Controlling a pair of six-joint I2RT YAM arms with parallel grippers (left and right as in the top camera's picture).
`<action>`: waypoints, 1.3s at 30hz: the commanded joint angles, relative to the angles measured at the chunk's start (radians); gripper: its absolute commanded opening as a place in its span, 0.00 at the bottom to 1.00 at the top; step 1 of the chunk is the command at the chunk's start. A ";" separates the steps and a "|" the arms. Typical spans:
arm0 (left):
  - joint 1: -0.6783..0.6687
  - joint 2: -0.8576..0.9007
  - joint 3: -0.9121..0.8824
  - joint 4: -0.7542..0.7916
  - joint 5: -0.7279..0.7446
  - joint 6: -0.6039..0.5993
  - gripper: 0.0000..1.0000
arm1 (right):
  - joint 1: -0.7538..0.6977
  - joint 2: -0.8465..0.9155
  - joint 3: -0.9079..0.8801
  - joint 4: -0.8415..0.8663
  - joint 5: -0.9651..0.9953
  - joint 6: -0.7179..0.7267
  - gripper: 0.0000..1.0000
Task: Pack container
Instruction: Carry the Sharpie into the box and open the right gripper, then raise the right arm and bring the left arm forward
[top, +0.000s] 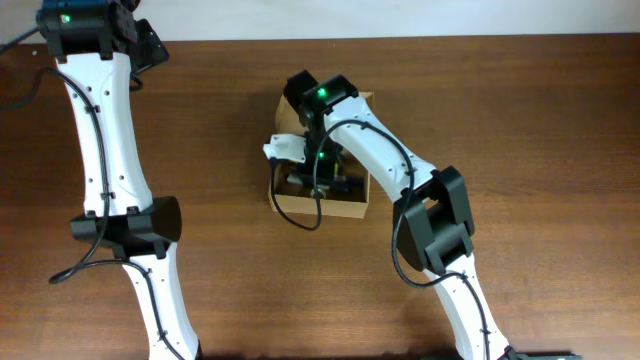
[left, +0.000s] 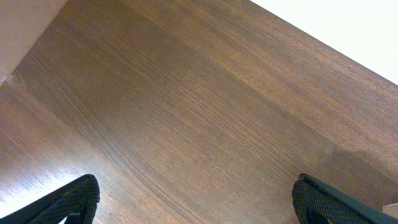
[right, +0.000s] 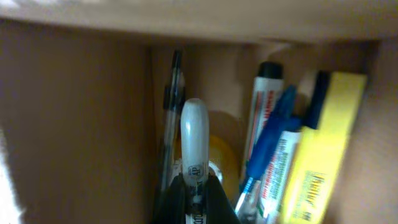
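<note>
The container, a small tan cardboard box (top: 352, 207), sits at the table's middle, and my right arm reaches down into it. In the right wrist view my right gripper (right: 195, 193) is shut and empty, with a white marker (right: 194, 140) in front of it inside the box (right: 74, 118). Beside the marker lie a black pen (right: 174, 93), a white marker with a black cap (right: 264, 102), a blue pen (right: 270, 140) and a yellow highlighter (right: 323, 143). My left gripper (left: 196, 202) is open and empty over bare wood at the far left back (top: 135, 40).
A white part of my right gripper shows at the box's left rim. The box's flap (top: 290, 105) stands open at the back. A round yellowish thing (right: 225, 152) lies on the box floor behind the marker in front of my right gripper.
</note>
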 joint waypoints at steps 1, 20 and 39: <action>0.003 -0.034 -0.003 -0.001 -0.010 0.009 1.00 | 0.007 0.018 -0.019 0.001 0.005 0.010 0.36; 0.003 -0.034 -0.003 -0.001 -0.010 0.009 1.00 | 0.000 -0.042 0.720 -0.219 0.029 0.419 0.46; 0.000 -0.019 -0.009 0.137 0.552 0.091 0.39 | -0.404 -0.058 0.866 -0.206 0.024 0.975 0.04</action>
